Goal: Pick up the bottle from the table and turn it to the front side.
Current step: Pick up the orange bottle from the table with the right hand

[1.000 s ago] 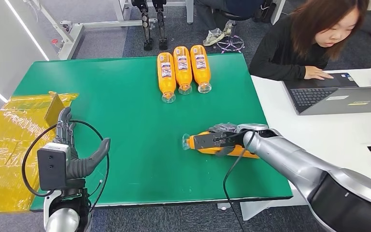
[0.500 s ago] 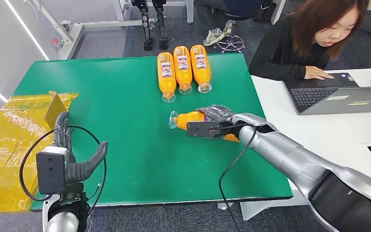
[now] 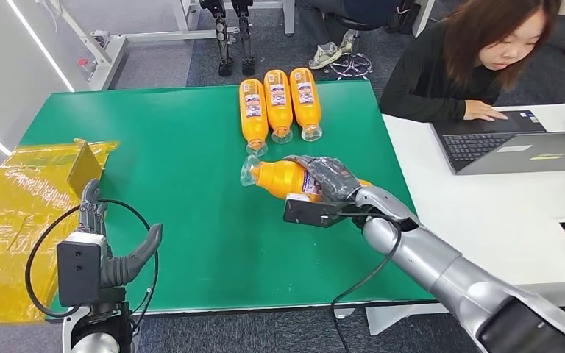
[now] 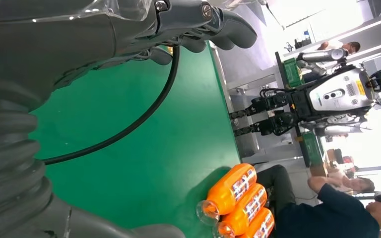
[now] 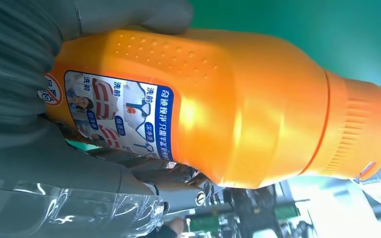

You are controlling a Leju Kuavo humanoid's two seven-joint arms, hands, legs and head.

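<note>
The robot's right hand (image 3: 329, 179) grips an orange plastic bottle with a clear cap (image 3: 280, 178), its dark fingers wrapped over the body, holding the bottle tilted above the green table mat (image 3: 191, 220), cap pointing left, with a row of three matching orange bottles (image 3: 278, 107) laid side by side at the far edge. From the wrist camera, the bottle's printed blue-and-white label (image 5: 116, 115) faces outward between thumb and fingers, a grasp that appears chosen to leave the label readable while the bottle is turned to its front. The left hand (image 3: 110, 239) hangs over the near edge, fingers apart and holding nothing, beside crinkled yellow plastic wrapping (image 3: 15, 220). A person in black (image 3: 456, 73) works at a laptop (image 3: 515, 147) on the adjoining white table.
</note>
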